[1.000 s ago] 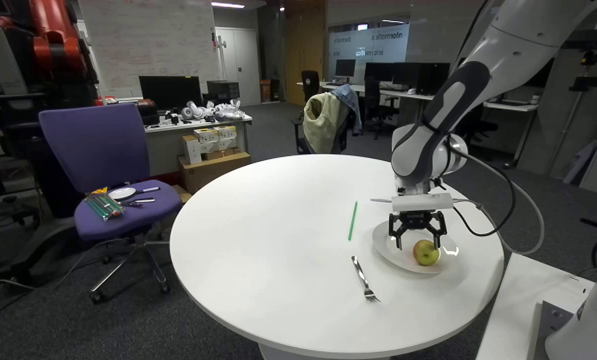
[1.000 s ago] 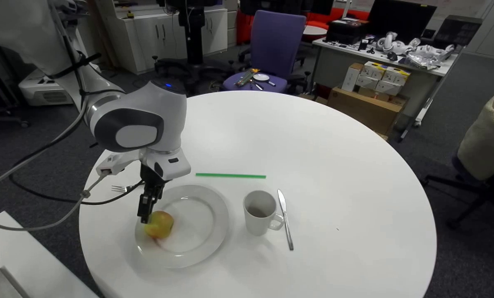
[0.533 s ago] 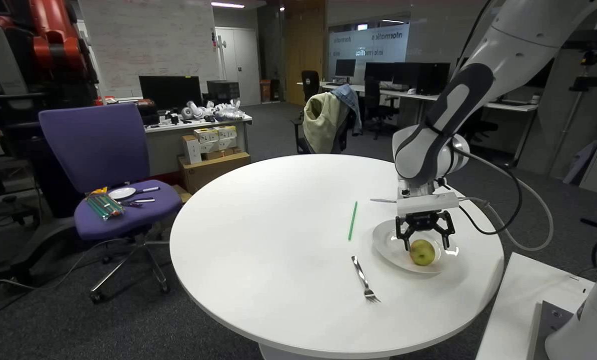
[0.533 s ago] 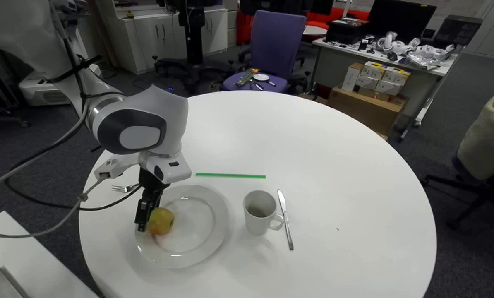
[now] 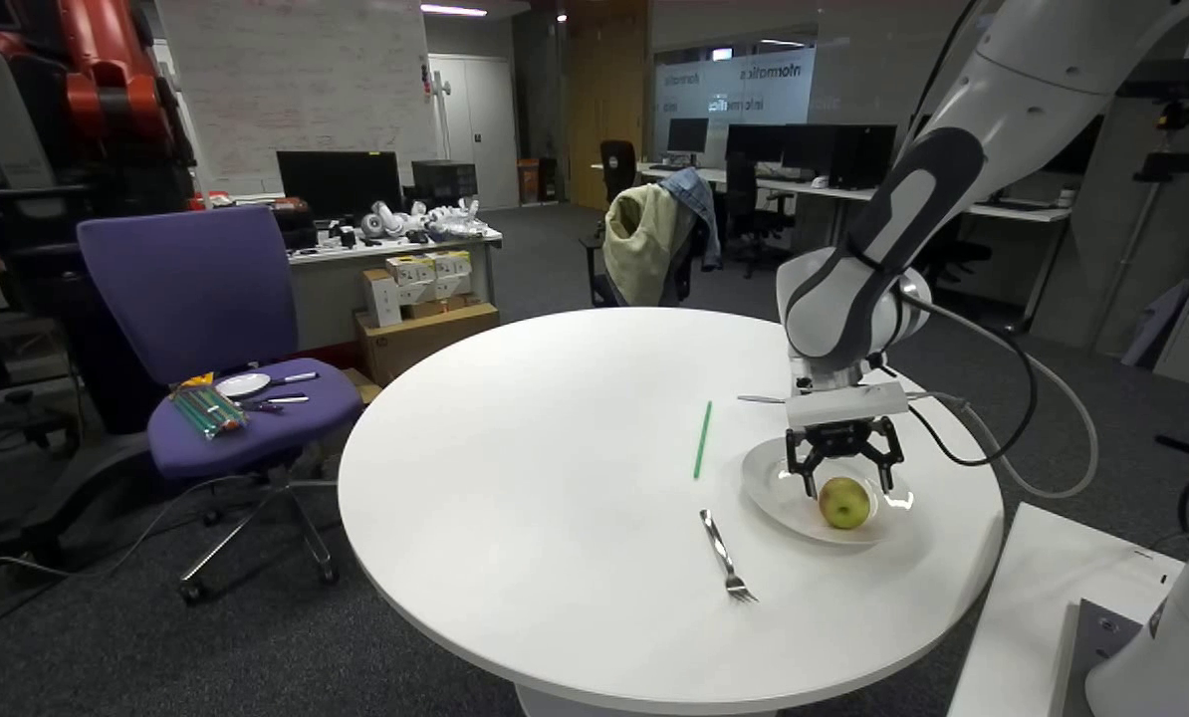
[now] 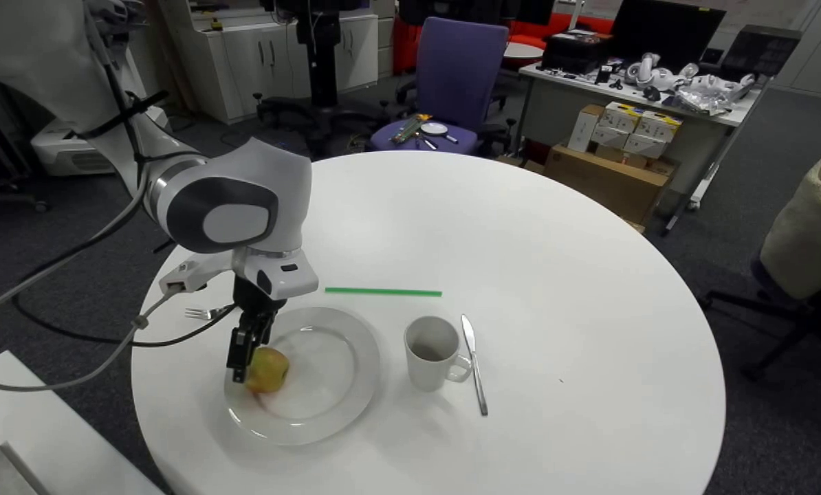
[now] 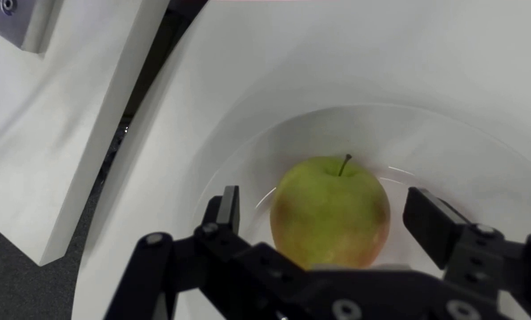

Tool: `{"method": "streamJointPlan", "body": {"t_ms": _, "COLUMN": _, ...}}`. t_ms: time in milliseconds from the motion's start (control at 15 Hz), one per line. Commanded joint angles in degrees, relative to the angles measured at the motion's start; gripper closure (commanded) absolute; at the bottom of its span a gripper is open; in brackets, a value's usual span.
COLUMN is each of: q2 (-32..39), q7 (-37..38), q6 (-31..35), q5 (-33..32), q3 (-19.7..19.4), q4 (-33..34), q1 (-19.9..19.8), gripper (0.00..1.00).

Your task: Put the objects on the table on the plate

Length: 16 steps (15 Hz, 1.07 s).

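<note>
A green and reddish apple (image 5: 843,503) sits on the white plate (image 5: 776,506); both also show in an exterior view, the apple (image 6: 269,371) near the rim of the plate (image 6: 364,357). My gripper (image 5: 848,489) is open above the apple, with its fingertips about level with its top. In the wrist view the open gripper (image 7: 323,195) has one finger on each side of the apple (image 7: 330,213), with gaps on both sides. A fork (image 5: 724,558), a green straw (image 5: 703,440), a knife (image 6: 476,364) and a white mug (image 6: 428,368) are on the table.
The round white table (image 5: 555,478) carries everything. A white side table (image 5: 1072,558) with the robot base stands beside it. Cables (image 6: 142,340) hang from the arm near the plate. A purple chair (image 5: 256,398) with more items stands off the table.
In an exterior view my gripper has shifted slightly to the right and lies a little lower against the apple. The apple has rolled slightly on the plate. The jaws have stayed open.
</note>
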Motion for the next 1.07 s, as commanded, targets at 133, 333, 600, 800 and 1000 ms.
{"method": "streamJointPlan", "body": {"t_ms": 133, "q2": 1.76, "q7": 1.97, "q6": -0.55, "q5": -0.52, "q3": -0.21, "q4": 2.26, "q1": 1.39, "gripper": 0.00}}
{"method": "streamJointPlan", "body": {"t_ms": 333, "q2": 2.60, "q7": 1.69, "q6": -0.58, "q5": -0.52, "q3": -0.53, "q4": 2.69, "q1": 1.40, "gripper": 0.00}}
{"method": "streamJointPlan", "body": {"t_ms": 600, "q2": 4.09, "q7": 1.66, "q6": -0.25, "q5": -0.37, "q3": -0.98, "q4": 3.33, "q1": 1.42, "gripper": 0.00}}
{"method": "streamJointPlan", "body": {"t_ms": 800, "q2": 4.85, "q7": 1.77, "q6": -0.09, "q5": -0.44, "q3": -1.15, "q4": 3.79, "q1": 1.66, "gripper": 0.00}}
{"method": "streamJointPlan", "body": {"t_ms": 1000, "q2": 5.29, "q7": 1.73, "q6": -0.01, "q5": -0.60, "q3": -1.29, "q4": 4.06, "q1": 1.84, "gripper": 0.08}}
